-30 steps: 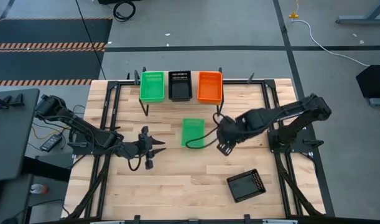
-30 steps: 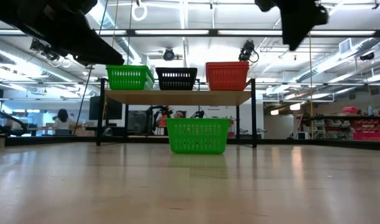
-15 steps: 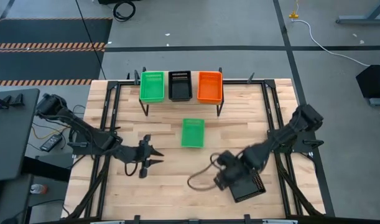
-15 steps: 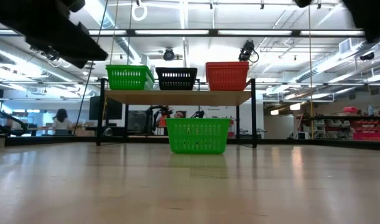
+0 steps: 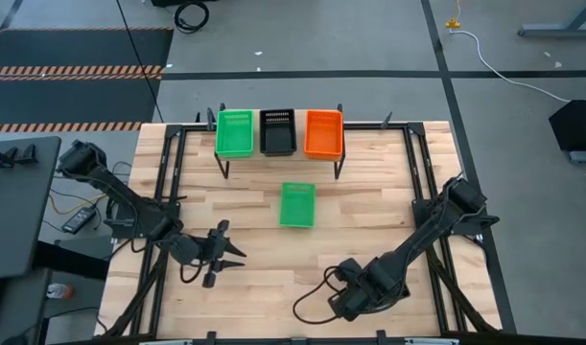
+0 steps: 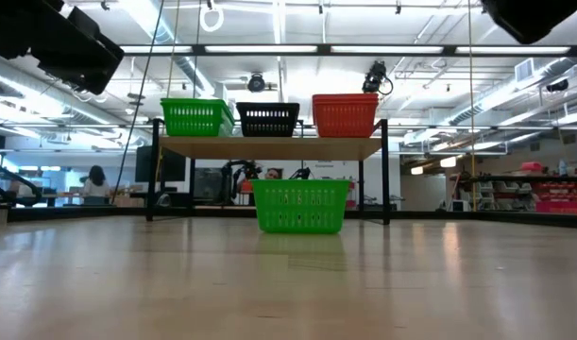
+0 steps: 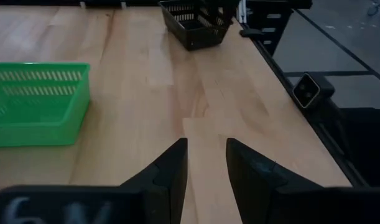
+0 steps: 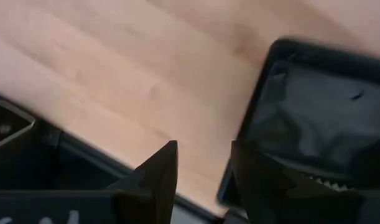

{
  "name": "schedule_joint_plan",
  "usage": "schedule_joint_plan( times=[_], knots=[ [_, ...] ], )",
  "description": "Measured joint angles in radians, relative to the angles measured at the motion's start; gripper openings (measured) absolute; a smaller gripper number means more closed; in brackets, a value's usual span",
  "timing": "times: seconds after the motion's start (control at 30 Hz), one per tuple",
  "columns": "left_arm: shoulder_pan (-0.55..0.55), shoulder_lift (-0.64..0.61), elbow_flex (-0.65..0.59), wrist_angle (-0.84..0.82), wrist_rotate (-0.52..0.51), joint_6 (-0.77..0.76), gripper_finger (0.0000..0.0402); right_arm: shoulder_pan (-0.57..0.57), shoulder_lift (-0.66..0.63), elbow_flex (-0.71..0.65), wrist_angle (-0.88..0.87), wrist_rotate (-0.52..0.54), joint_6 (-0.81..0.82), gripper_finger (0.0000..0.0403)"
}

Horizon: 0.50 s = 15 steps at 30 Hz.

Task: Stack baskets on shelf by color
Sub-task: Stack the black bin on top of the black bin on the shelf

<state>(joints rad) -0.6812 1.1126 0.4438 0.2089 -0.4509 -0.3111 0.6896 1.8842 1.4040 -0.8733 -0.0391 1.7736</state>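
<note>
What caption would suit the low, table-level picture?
Green basket on the table before a shelf holding green, black and orange baskets.

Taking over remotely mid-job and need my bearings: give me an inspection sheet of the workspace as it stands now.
Surface: slatted light-wood tabletop, mostly bare.
Job's things: low light-wood shelf on black legs carries green, black and orange mesh plastic baskets, side by side. A loose green mesh basket sits on the table in front of the shelf. Another black mesh basket lies near the table's front right, under the right arm.
Clutter: nothing seen.
Grippers: left gripper open, empty, over the front left; right gripper open, by the black basket's rim.
Cables: black loop trailing from the right arm.
Surroundings: a seated person far behind.
</note>
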Motion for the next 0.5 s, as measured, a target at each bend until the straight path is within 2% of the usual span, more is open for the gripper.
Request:
schedule_joint_plan(
  times=[0.5],
  knots=[
    [-0.069,0.0,0.0,-0.008,0.003,0.004,0.0117,0.003,0.029,0.0,-0.066,0.038,0.078,0.0158]
  ],
)
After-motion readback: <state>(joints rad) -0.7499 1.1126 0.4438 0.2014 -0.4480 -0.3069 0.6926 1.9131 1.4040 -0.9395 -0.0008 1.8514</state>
